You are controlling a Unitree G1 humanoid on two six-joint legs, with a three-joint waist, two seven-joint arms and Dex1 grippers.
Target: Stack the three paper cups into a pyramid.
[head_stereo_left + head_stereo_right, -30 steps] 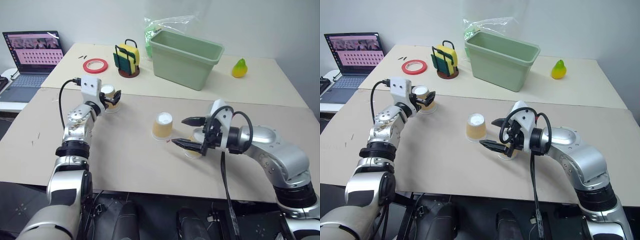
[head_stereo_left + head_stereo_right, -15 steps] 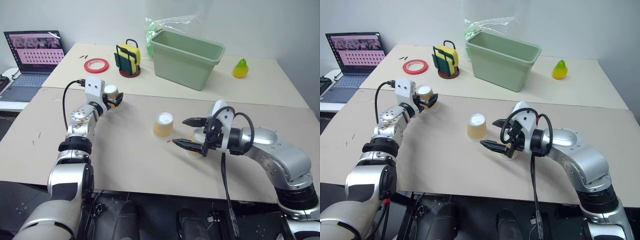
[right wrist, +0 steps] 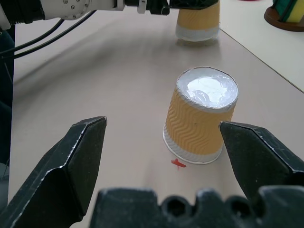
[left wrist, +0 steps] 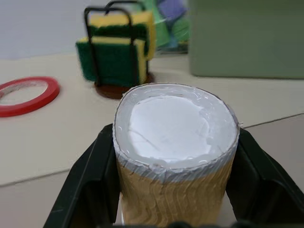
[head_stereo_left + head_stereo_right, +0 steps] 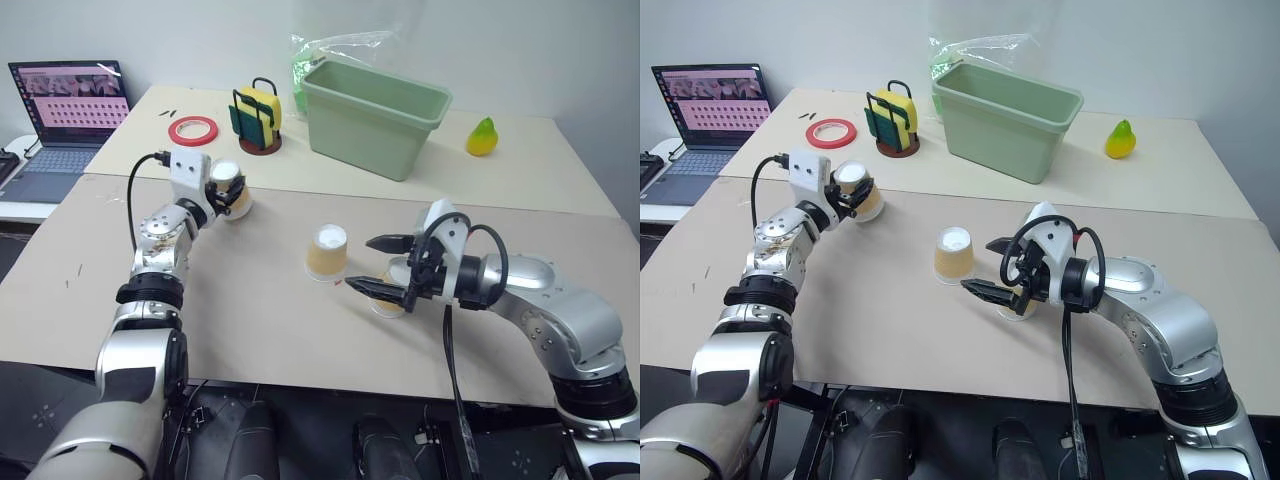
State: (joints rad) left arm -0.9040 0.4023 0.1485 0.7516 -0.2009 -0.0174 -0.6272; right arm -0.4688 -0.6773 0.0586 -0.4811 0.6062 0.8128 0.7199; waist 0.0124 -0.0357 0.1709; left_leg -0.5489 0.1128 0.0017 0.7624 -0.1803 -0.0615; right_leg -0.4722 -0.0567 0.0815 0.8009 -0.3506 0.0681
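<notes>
The beige bench (image 5: pixel 250 320) carries 3 upturned paper cups (image 5: pixel 326 252), a green bin (image 5: pixel 372 115), red tape (image 5: pixel 191 130), a sponge rack (image 5: pixel 257 120), a pear (image 5: pixel 481 136).

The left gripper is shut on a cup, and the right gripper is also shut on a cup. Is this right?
Not quite. The left gripper is shut on a cup, but the right gripper is open; the right wrist view shows its jaws spread, the middle cup standing free beyond them.
</notes>
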